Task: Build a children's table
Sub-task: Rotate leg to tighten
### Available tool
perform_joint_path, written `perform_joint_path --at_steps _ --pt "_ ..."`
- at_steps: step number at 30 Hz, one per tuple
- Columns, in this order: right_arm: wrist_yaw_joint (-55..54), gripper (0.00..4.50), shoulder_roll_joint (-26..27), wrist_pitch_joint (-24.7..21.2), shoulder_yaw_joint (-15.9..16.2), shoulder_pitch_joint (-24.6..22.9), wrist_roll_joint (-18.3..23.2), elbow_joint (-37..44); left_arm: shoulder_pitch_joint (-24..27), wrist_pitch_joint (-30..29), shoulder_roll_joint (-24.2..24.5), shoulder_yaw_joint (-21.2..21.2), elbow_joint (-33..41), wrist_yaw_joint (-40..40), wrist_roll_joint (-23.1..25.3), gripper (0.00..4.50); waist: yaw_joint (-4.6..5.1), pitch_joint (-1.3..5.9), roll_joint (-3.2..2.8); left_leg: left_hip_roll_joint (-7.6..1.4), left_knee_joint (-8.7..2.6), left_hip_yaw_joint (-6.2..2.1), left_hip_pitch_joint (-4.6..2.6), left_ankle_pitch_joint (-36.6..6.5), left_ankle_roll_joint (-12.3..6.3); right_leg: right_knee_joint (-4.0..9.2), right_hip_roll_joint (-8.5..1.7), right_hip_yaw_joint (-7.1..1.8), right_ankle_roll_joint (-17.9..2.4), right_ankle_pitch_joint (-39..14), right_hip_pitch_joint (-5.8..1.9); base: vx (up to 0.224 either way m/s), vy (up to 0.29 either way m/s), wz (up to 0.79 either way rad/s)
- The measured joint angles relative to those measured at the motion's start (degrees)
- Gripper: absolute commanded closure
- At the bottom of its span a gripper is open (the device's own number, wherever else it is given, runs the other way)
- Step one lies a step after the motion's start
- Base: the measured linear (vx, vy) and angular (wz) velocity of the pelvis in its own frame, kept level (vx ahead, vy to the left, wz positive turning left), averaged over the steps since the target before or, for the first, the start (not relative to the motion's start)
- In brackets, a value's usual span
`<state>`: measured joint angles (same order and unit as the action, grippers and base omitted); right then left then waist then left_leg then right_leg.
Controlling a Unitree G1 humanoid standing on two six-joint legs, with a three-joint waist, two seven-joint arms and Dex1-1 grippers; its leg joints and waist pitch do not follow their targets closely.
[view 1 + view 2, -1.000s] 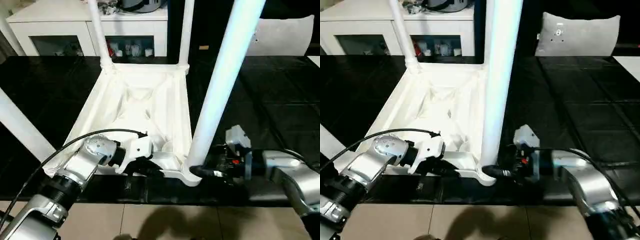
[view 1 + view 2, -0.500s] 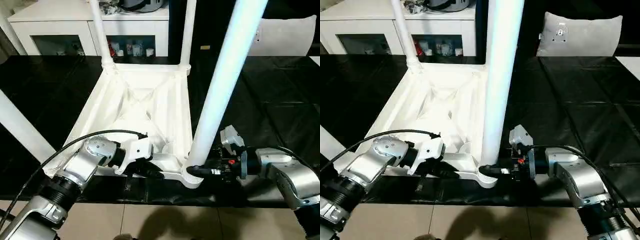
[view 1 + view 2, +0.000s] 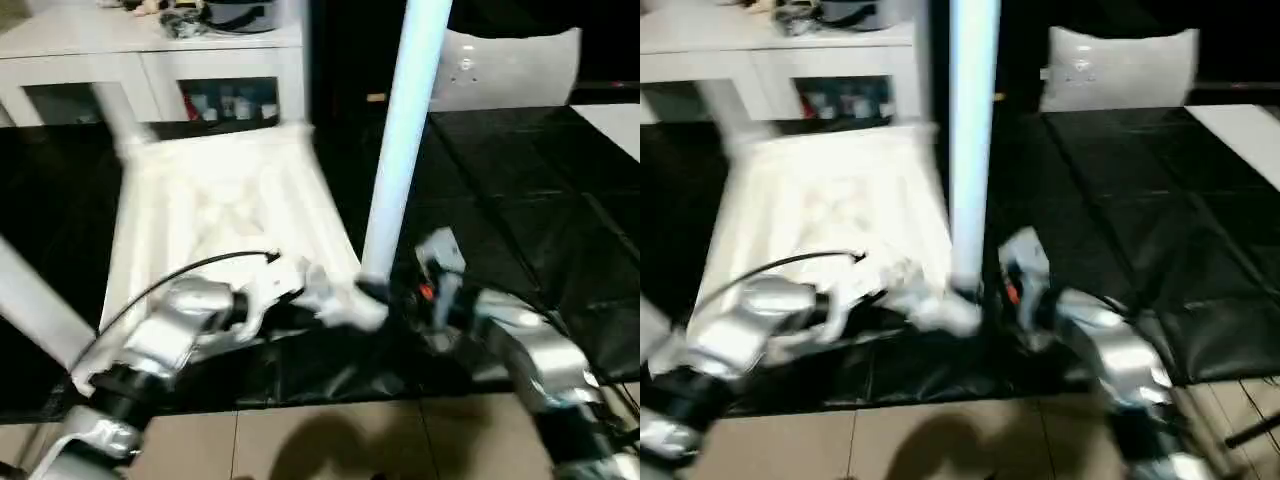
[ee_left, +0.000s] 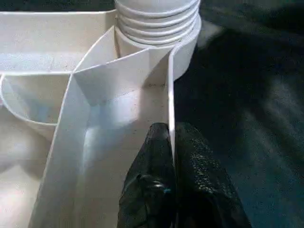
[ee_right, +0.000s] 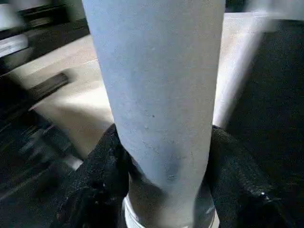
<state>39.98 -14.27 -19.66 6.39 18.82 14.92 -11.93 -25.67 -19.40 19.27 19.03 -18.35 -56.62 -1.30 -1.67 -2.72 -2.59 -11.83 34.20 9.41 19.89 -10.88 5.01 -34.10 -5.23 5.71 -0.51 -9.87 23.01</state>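
The children's table lies upside down, its ribbed white top on the black work surface. Its near right leg stands upright in the corner socket. My right gripper is shut around that leg's base, with a black finger pressed to each side. My left gripper is shut on the thin rim wall of the top, just short of that socket. In the head view both grippers meet at the near right corner, the left gripper from the left, the right gripper from the right.
Other white legs rise at the far left corner and the near left corner. A white cabinet with glass doors stands behind the work surface, a grey cushion at the back right. Tiled floor lies below the near edge.
The right gripper's fingers have closed onto the base of the near right leg. The whole picture has shifted and blurred, so the camera has moved. The left gripper keeps its hold on the rim.
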Motion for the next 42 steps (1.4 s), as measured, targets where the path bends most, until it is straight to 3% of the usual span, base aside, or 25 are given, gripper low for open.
perform_joint_path --at_steps 4,5,12,17,19,26,29,37,42 --pt "-10.37 2.51 5.07 0.75 -2.13 2.92 -2.88 -4.19 -2.06 -2.71 -4.91 -0.24 -1.70 7.83 3.12 4.50 0.14 0.04 -0.06 0.05 0.01 -0.02 0.05 0.00 -0.01 0.71 -0.01 0.05 0.00 0.00 -0.18 0.000 0.000 0.00" --pt "-12.07 2.16 5.73 1.53 -2.40 3.49 -3.75 -5.26 -2.61 -2.93 -6.13 -0.15 -2.37 9.61 3.91 4.50 0.14 0.08 -0.15 0.06 -0.01 -0.02 0.08 -0.01 -0.02 1.04 -0.01 0.11 0.00 0.00 -0.26 0.000 0.000 0.00" --pt "-13.95 1.39 6.69 4.63 -3.84 3.00 -4.48 -6.83 -4.09 -0.04 -7.95 2.00 -4.48 12.36 6.76 4.50 -0.33 0.13 -0.17 0.37 -0.02 0.00 0.09 -0.09 -0.16 1.21 -0.13 -0.25 0.00 0.00 -0.34 0.000 0.000 0.00" --pt "-8.11 1.13 3.45 7.39 -4.14 -0.28 -3.10 -5.38 -4.11 5.18 -6.83 2.61 -5.70 10.15 6.73 4.50 -1.05 0.18 -0.31 0.35 -0.30 0.01 0.14 -0.08 -0.16 1.04 -0.12 -0.25 0.00 0.08 -0.30 0.000 0.000 0.00" --pt "-4.28 0.81 0.68 8.06 -4.36 -1.62 -2.04 -4.24 -3.88 7.32 -5.93 2.53 -6.22 8.30 6.41 4.50 -1.63 0.28 -0.56 0.33 -0.45 0.04 0.14 -0.08 -0.16 1.03 -0.12 -0.22 0.00 0.16 -0.30 0.000 0.000 0.00" --pt "8.71 0.20 -8.13 7.47 -3.33 -5.00 0.56 -0.53 -2.91 13.72 -1.92 2.26 -6.60 0.57 4.01 4.50 -3.45 0.53 -1.21 0.16 -1.10 0.26 0.30 -0.07 -0.15 0.80 0.03 -0.15 0.13 0.60 0.10 0.000 0.000 0.00" --pt "15.40 0.20 -13.63 7.36 -2.19 -5.19 0.53 1.41 -1.88 17.65 2.18 2.25 -6.58 -4.78 2.44 4.50 -3.64 0.52 -1.16 0.08 -1.19 0.28 0.31 -0.05 -0.19 0.79 0.10 -0.08 -0.01 0.51 0.12 0.000 0.000 0.00" --pt "24.09 0.60 -14.25 8.02 0.96 -3.40 1.02 1.57 -1.73 22.77 5.29 4.07 -6.54 -12.95 1.97 4.50 -4.66 0.50 -1.10 0.17 -0.99 0.31 0.34 -0.12 -0.20 0.82 -0.02 -0.14 0.01 0.50 0.11 0.000 0.000 0.00" --pt "31.08 1.23 -16.45 6.15 3.14 -2.54 3.52 2.30 -1.75 24.61 7.23 5.31 -6.09 -17.02 1.10 4.50 -4.98 0.51 -0.80 0.17 -1.00 0.31 0.30 -0.12 -0.20 0.78 -0.02 -0.15 0.01 0.51 0.08 0.000 0.000 0.00"
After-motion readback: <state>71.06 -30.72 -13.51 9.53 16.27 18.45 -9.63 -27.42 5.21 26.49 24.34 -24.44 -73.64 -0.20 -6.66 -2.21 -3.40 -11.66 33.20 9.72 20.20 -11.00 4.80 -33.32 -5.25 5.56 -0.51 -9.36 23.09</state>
